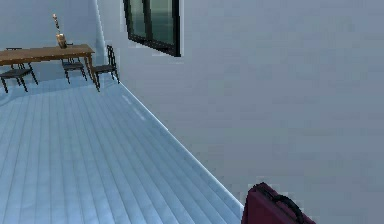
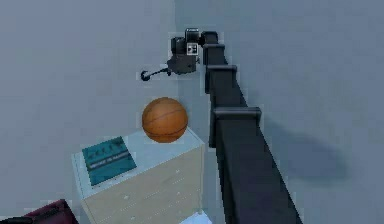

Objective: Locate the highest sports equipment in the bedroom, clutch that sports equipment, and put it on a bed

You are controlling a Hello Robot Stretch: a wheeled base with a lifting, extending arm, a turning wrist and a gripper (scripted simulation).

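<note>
Grey wall (image 1: 280, 90), blue floor (image 1: 80, 150). Dresser (image 2: 150, 185) bears basketball (image 2: 165, 120), teal book (image 2: 108, 160); gripper (image 2: 150, 73) against bare wall holds nothing. Red bag (image 1: 270, 207) near; far table (image 1: 45, 52), chairs (image 1: 105, 65).

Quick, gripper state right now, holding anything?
Gripper: holds nothing, only bare wall behind its far end; grip state cannot be told. Ball sits on the dresser.

wood table (image 1: 45, 52) w/ chairs (image 1: 105, 65) far left | dark window (image 1: 152, 22) | maroon bag (image 1: 272, 207) | white dresser (image 2: 150, 185) w/ teal book (image 2: 108, 160)
</note>
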